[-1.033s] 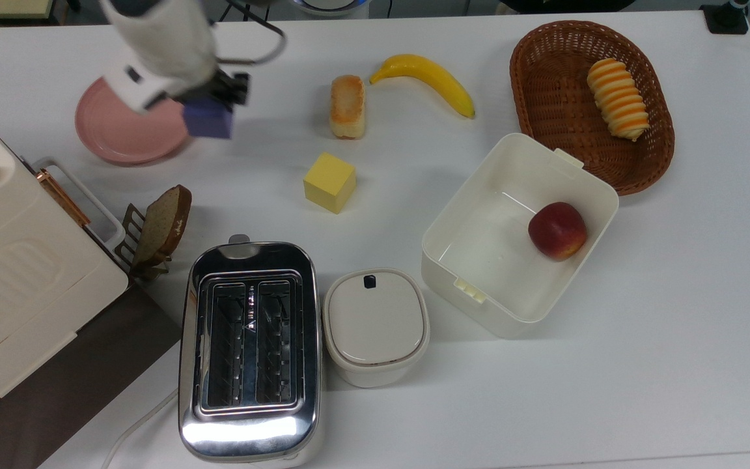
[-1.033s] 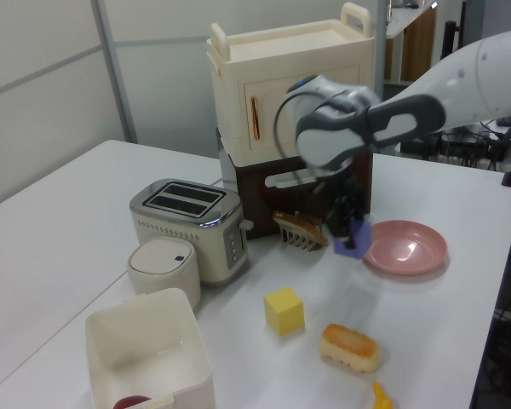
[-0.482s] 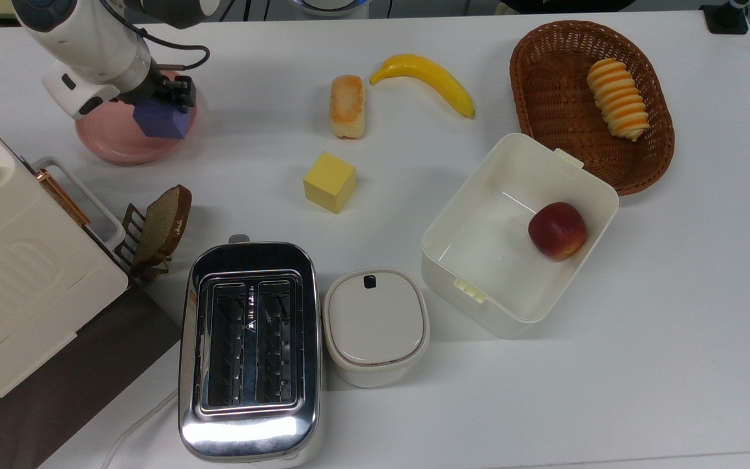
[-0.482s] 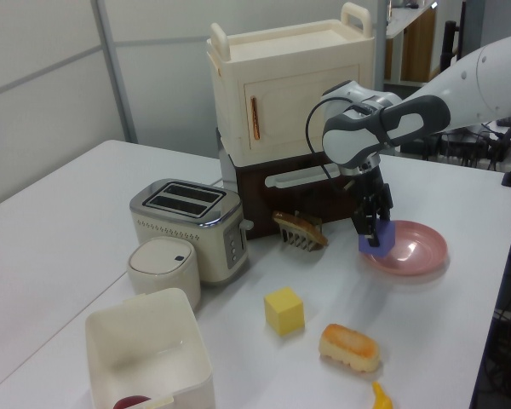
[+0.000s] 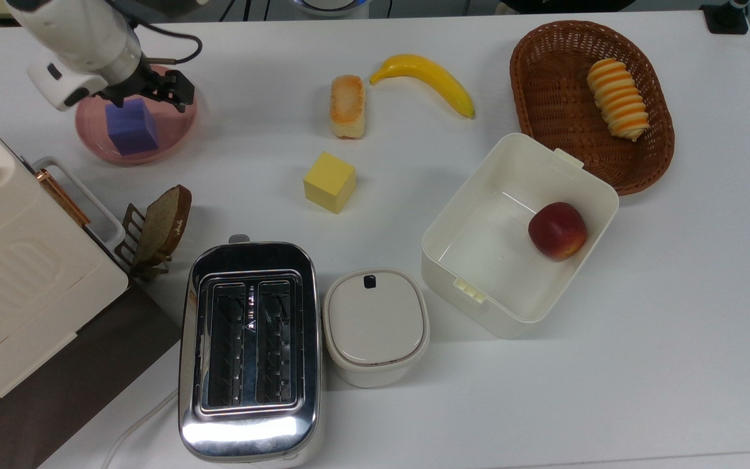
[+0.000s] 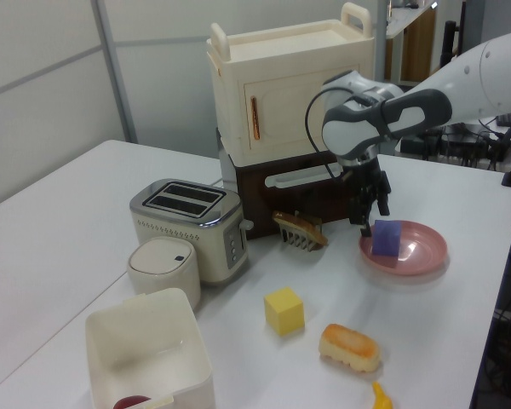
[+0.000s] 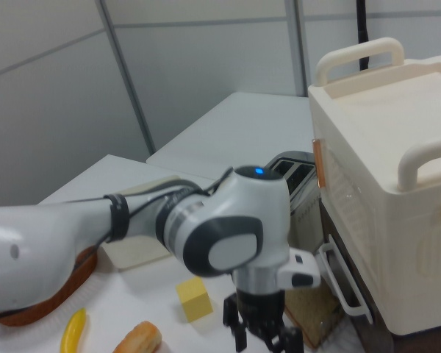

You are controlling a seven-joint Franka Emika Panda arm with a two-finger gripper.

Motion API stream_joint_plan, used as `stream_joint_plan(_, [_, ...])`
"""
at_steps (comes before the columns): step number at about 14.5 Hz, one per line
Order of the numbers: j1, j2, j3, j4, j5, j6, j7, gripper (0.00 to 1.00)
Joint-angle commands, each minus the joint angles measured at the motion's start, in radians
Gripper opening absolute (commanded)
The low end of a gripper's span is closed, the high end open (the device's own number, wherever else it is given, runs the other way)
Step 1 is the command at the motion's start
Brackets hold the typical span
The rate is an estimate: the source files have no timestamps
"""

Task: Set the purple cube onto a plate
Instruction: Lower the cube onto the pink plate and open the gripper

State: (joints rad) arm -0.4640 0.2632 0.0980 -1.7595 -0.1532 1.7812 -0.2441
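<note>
From the left view, nearest to me sit the white open box (image 6: 149,349), the yellow cube (image 6: 284,310) and the bread roll (image 6: 350,346), all well apart from my work. Further back are the toaster (image 6: 187,226) and the toast rack (image 6: 300,230). Beyond those, the purple cube (image 6: 386,238) sits on the plate (image 6: 426,256), resting flat on the side of the plate nearer the cabinet (image 6: 289,102). In the top view the cube (image 5: 131,126) lies inside the rim of the plate (image 5: 173,140), toward the top view's left of centre.

My hand (image 6: 369,210) is just above and beside the cube, its fingers spread apart and holding nothing; in the top view the hand (image 5: 151,91) shows daylight between fingers and cube.

I judge the placing done and the retreat as the step in hand. To do it well I'd lift straight up first, keeping the fingers wide so neither pad drags a cube edge. Only once clear above the cube's top would I move sideways, and away from the cabinet, which stands close behind the plate. A slow rise matters: a nudged cube could slide over the shallow rim.
</note>
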Motion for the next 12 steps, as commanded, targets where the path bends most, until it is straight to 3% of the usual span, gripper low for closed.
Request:
stream_joint_plan(1, [0.054,-0.036,0.031,0.105,0.043,-0.08,0.142,1.0])
stream_joint_plan(3, [0.149,-0.065,0.031,0.167,0.047,-0.1,0.256,1.0])
stream_joint_plan(6, [0.231,-0.12,0.031,0.167,0.046,-0.097,0.357,1.0])
stream_joint_plan(9, [0.242,-0.145,0.031,0.167,0.096,-0.102,0.364,1.0])
stream_joint_plan(12, [0.268,-0.142,0.031,0.164,0.103,-0.102,0.368,1.0])
